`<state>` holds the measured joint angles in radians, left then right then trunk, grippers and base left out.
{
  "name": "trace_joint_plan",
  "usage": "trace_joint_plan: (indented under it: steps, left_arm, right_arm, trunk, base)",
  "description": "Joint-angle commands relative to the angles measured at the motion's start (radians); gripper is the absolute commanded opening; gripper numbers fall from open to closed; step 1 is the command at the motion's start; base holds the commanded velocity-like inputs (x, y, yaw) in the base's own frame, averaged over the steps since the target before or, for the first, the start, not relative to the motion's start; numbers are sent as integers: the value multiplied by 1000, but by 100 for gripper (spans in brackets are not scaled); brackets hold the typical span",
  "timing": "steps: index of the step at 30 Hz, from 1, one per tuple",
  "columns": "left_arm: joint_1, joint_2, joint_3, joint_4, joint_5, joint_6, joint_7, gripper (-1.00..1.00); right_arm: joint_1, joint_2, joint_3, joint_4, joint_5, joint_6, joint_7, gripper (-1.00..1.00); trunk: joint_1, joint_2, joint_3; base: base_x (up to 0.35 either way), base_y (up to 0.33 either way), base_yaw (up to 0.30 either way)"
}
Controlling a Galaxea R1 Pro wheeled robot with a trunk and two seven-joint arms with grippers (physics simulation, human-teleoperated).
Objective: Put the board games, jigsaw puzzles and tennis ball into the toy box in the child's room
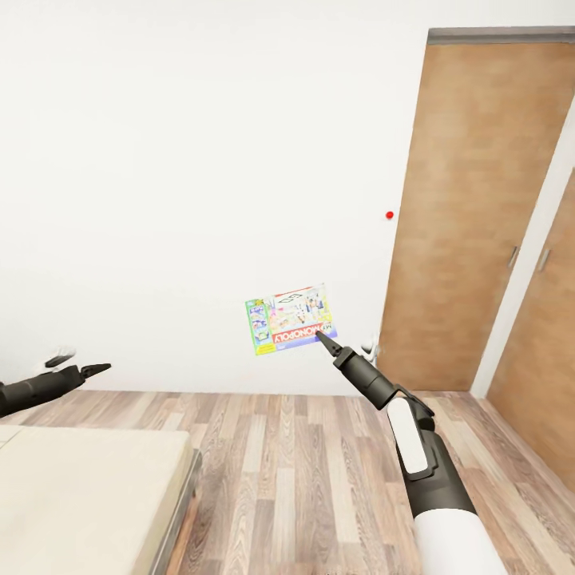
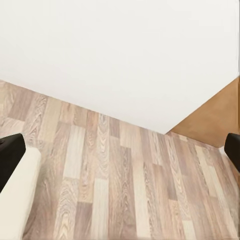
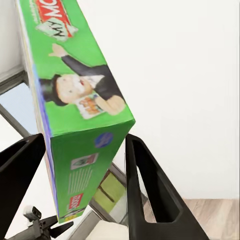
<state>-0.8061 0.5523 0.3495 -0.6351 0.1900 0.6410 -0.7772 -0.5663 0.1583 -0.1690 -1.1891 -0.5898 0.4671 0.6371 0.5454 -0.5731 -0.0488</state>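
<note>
Head view: right gripper [image 1: 326,342] raised in front of the white wall [image 1: 200,160], pinching the Monopoly board game [image 1: 291,318] by one edge; the box hangs in the air, printed face toward the camera, logo upside down. Right wrist view: green side of the same box [image 3: 82,105] sits between the two dark fingers [image 3: 150,190], clamped. Left gripper [image 1: 97,369] low at the left edge, above the corner of the beige bed [image 1: 88,487]. Left wrist view: its fingertips [image 2: 10,155] spread wide at either edge, nothing between them, wood floor [image 2: 115,185] beyond. Around: brown wooden door [image 1: 471,216] to the right, small red dot [image 1: 389,215] on the wall beside it.
</note>
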Motion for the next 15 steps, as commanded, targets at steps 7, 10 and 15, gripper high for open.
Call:
trace_joint_plan:
  steps: [7,10,15]
  left_arm:
    - [-1,0,2,0,3,6,-2,100]
    - [-1,0,2,0,3,6,-2,100]
    - [-1,0,2,0,3,6,-2,100]
  right_arm:
    - [-1,1,-3,0,-7,8,3,-100]
    - [-1,1,-3,0,-7,8,3,-100]
    - [-1,1,-3,0,-7,8,3,-100]
  trunk:
    - [0,-2,-2]
    - [0,-2,-2]
    - [0,-2,-2]
  base:
    - [0,0,-255]
    - [0,0,-256]
    - [0,0,-256]
